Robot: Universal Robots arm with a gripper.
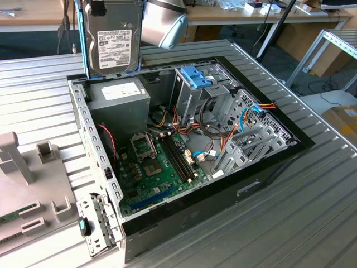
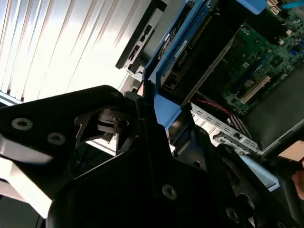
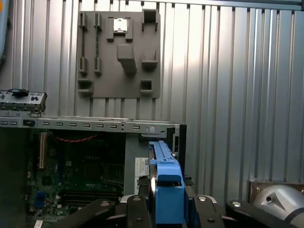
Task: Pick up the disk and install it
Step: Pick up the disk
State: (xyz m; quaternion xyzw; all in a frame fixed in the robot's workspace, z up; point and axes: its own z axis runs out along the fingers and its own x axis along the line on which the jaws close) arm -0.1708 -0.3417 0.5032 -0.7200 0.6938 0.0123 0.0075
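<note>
Nearest me on the ribbed tabletop lies the open computer case, its silver cage toward one o'clock. Beyond, above the case's eleven o'clock corner, the disk hangs upright in the air, the claw clamped on its blue frame. I'd say the lifting is done; the disk is not yet seated inside.

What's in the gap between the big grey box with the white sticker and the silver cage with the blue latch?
A bundle of coloured wires lies between the grey box and the silver cage, in the exterior view.
</note>
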